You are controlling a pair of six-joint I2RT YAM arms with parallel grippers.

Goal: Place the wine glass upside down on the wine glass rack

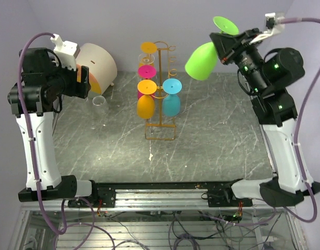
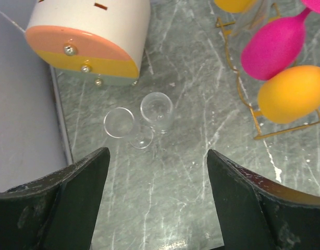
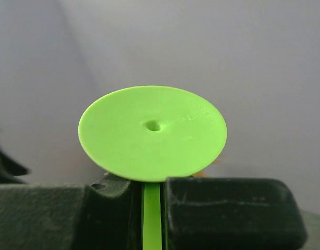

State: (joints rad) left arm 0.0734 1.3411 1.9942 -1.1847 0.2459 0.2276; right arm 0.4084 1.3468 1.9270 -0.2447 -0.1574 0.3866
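You have one wire rack point(image 1: 160, 125) mid-table. It holds five glasses: two orange glasses point(image 1: 145, 105), one pink glass point(image 1: 147, 71), one blue glass point(image 1: 171, 104), one clear glass. Your right gripper point(image 3: 151, 205) pinches the stem of one green wine glass point(image 1: 201, 61), up high and right of the rack. Your left gripper point(image 2: 157, 208) has its jaws wide apart, with nothing in them.

Open right of the wine glass rack point(image 1: 160, 127), crowded back left.
Leaves bare table point(image 1: 217, 140) between rack and right arm point(image 1: 280, 140), and air from the wine glass point(image 1: 201, 60) in the right hand point(image 3: 152, 213) to the upper right loops point(image 1: 173, 61). Blocked on the rack's left by orange glasses point(image 1: 145, 107) and a pink glass point(image 1: 147, 70), low right by a blue glass point(image 1: 171, 105); near the left hand point(image 2: 157, 156) by clear glasses point(image 2: 156, 110) and a white drum point(image 1: 97, 65).
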